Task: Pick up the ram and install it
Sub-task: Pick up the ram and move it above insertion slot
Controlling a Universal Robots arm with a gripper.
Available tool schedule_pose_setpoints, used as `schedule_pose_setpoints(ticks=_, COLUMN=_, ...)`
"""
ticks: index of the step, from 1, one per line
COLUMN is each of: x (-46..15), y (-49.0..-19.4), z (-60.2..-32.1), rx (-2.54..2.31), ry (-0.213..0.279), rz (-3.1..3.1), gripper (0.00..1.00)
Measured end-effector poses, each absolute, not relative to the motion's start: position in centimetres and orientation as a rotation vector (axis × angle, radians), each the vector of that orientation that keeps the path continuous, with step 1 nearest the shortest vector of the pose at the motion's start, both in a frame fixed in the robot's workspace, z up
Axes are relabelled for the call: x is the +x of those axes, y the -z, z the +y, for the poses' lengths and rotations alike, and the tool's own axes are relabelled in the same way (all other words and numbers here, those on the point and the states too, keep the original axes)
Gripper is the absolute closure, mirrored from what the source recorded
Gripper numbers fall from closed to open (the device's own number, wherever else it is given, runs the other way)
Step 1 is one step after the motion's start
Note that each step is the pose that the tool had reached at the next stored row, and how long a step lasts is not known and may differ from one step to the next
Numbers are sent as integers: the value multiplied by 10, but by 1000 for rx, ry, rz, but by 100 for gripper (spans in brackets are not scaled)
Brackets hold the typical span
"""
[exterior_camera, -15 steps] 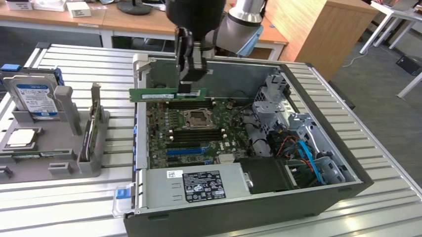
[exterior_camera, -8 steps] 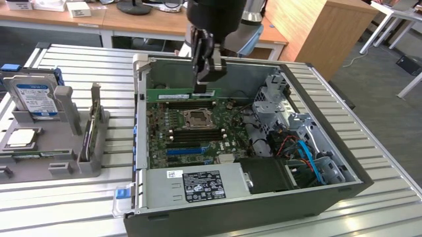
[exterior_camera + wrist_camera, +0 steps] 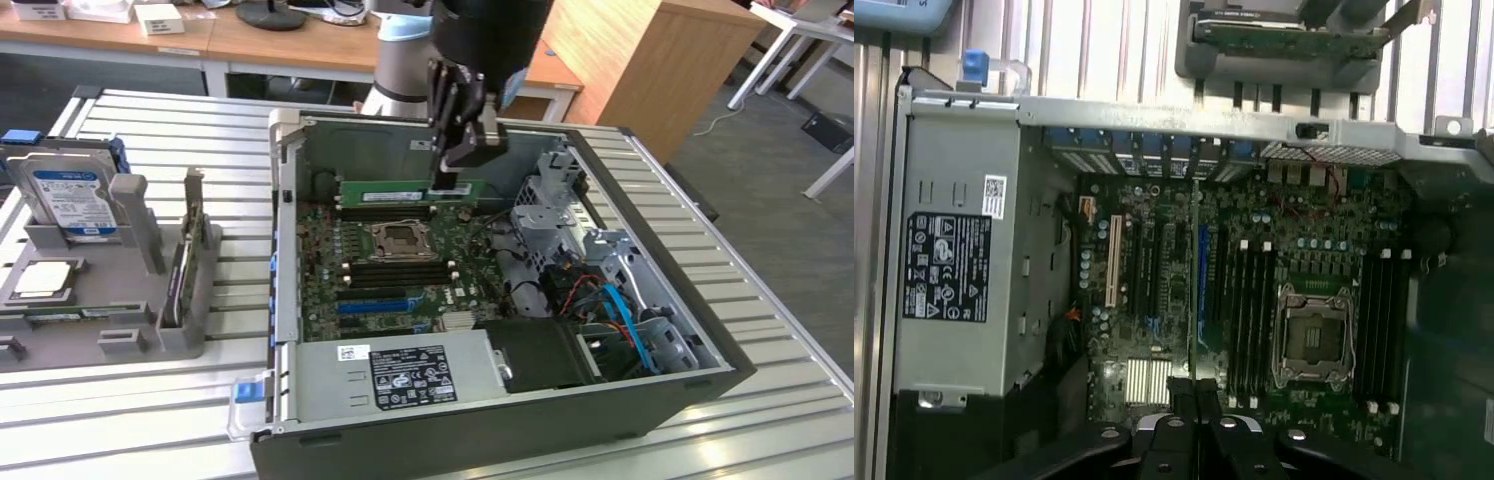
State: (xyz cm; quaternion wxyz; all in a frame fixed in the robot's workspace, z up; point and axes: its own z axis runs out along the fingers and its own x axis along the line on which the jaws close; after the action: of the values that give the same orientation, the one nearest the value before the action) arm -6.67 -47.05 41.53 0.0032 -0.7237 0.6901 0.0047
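the gripper [image 3: 451, 172] is clamped on the ram [image 3: 394, 192], which hangs below it over the motherboard [image 3: 461, 255], its long axis parallel to the memory slots [image 3: 1249, 300].

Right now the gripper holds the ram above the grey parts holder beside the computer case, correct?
Not quite. The gripper does hold the ram, but above the motherboard inside the open computer case, not above the grey parts holder. The exterior view shows this.
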Motion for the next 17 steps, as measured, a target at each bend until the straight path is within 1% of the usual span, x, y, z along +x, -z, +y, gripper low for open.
schedule_pose_setpoints(ticks=7, x=-39, y=-415, z=-471, rx=-2270, ry=-15, rz=2163, gripper=88)
schedule_pose_setpoints(ticks=17, x=-38, y=-415, z=-470, rx=-2238, ry=-15, rz=2195, gripper=88)
